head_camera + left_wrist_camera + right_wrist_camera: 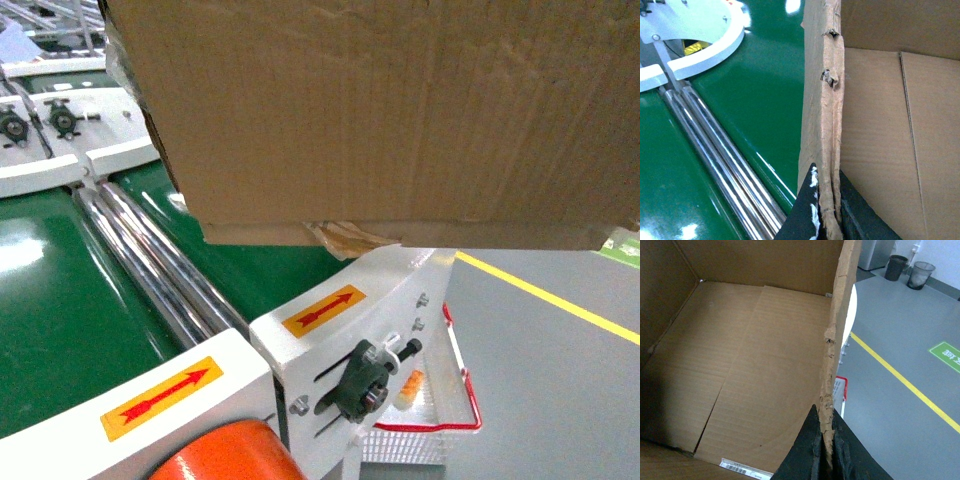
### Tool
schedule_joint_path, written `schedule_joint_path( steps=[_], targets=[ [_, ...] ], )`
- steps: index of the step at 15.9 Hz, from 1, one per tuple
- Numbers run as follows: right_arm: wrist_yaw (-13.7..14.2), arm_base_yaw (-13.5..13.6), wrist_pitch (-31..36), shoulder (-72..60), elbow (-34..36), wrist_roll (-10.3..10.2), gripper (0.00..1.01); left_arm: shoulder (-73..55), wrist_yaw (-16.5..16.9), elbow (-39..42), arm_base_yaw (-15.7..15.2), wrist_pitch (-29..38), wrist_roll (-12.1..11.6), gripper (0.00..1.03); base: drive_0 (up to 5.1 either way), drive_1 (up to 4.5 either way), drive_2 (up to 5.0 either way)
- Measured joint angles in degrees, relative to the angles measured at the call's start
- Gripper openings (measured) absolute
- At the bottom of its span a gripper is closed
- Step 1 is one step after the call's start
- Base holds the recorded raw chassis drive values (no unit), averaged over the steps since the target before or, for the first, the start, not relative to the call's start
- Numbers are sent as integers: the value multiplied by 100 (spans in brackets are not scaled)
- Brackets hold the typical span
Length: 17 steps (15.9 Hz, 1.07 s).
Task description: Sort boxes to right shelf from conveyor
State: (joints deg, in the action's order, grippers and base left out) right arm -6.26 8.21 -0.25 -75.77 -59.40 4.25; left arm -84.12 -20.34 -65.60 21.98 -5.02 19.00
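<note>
A large open brown cardboard box [400, 110] hangs close in front of the head camera, above the green conveyor belt [60, 290] and its end. My left gripper [826, 200] is shut on the box's left wall [822, 115], one black finger outside and one inside. My right gripper [826, 445] is shut on the box's right wall [837, 330] the same way. The box's inside [740, 370] holds nothing; a white barcode label [742, 469] lies at its near edge. The right shelf is out of view.
Steel rollers [150, 260] cross the belt. The white conveyor end frame [340, 330] carries red arrow stickers. A red-rimmed plastic basket [450, 410] sits beside it on the grey floor, which has a yellow line [550, 295]. Two dark bins [910, 270] stand far off.
</note>
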Motion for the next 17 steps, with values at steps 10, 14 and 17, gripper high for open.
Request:
schedule_joint_path(
  steps=[10, 14, 17],
  targets=[
    [-2, 2, 31, -31, 2, 13, 2, -26, 20, -4, -11, 37, 0, 2, -137, -422, 149],
    [-2, 2, 9, -28, 2, 13, 2, -26, 17, -4, -11, 4, 2, 2, -127, -519, 265],
    [-2, 4, 11, 4, 2, 15, 2, 0, 2, -7, -9, 11, 2, 2, -119, -119, -119]
  ],
)
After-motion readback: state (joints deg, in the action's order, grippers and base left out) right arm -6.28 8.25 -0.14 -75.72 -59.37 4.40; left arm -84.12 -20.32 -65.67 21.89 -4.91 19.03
